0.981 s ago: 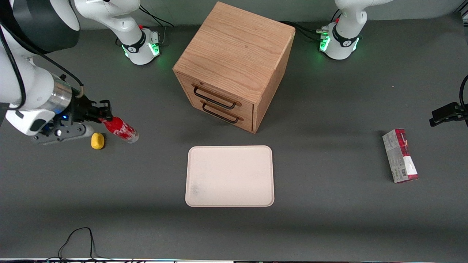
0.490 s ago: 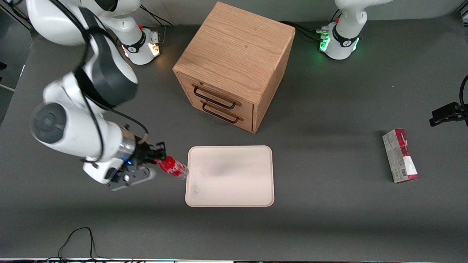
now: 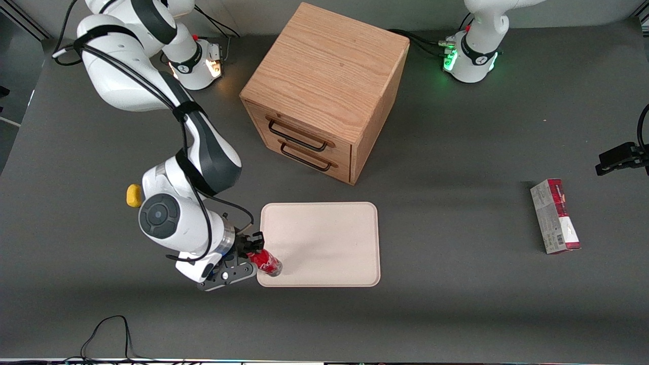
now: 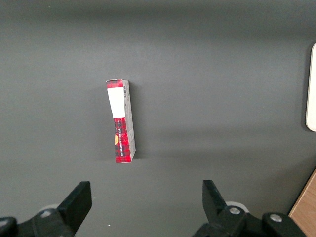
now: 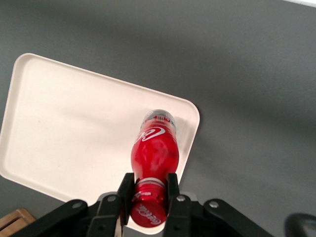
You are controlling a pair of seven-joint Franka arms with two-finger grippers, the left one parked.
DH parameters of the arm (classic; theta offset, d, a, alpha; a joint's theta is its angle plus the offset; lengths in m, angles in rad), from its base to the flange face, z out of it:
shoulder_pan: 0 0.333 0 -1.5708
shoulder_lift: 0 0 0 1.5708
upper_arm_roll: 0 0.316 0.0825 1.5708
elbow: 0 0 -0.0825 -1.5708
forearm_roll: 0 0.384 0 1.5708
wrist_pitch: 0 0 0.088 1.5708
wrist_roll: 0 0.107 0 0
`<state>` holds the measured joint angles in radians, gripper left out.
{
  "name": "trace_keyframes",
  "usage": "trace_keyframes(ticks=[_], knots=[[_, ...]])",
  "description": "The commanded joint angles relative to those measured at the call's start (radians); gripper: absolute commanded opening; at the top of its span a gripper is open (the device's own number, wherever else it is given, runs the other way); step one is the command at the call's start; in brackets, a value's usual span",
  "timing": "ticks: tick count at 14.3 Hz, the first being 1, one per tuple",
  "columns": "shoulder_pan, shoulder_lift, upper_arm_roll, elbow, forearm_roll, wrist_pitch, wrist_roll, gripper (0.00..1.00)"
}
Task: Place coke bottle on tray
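Here the gripper (image 3: pixel 252 247) fingers (image 5: pixel 172 185) pinch the coke bottle (image 5: pixel 154 150) cap above the tray (image 5: pixel 74 128) corner.

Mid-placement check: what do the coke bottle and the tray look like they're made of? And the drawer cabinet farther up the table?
Coke bottle, held at its cap by the gripper over the tray's corner: probably plastic, glossy red with highlights and a clear base.
Tray: likely plastic or melamine, matte cream, one piece with rounded corners and a low rim.
Cabinet: wood or wood veneer, visible grain, with dark wire handles that look metal.
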<state>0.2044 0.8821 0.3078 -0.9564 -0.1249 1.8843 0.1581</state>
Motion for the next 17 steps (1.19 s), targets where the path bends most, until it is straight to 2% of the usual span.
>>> trace_keyframes(ticks=[1,3,4,5,6,8,14,17], knots=[[0.009,0.017,0.011,0.010,-0.030,0.013,0.030,0.00],[0.007,0.015,0.011,-0.024,-0.053,0.024,0.066,0.01],[0.009,0.015,0.011,-0.025,-0.055,0.024,0.076,0.28],[0.007,0.014,0.010,-0.025,-0.056,0.024,0.078,0.76],[0.007,0.014,0.005,-0.027,-0.058,0.024,0.086,1.00],[0.007,0.012,0.005,-0.033,-0.082,0.024,0.092,1.00],[0.006,-0.070,0.004,-0.041,-0.071,0.001,0.148,1.00],[-0.014,-0.202,-0.027,-0.106,-0.049,-0.143,0.158,1.00]])
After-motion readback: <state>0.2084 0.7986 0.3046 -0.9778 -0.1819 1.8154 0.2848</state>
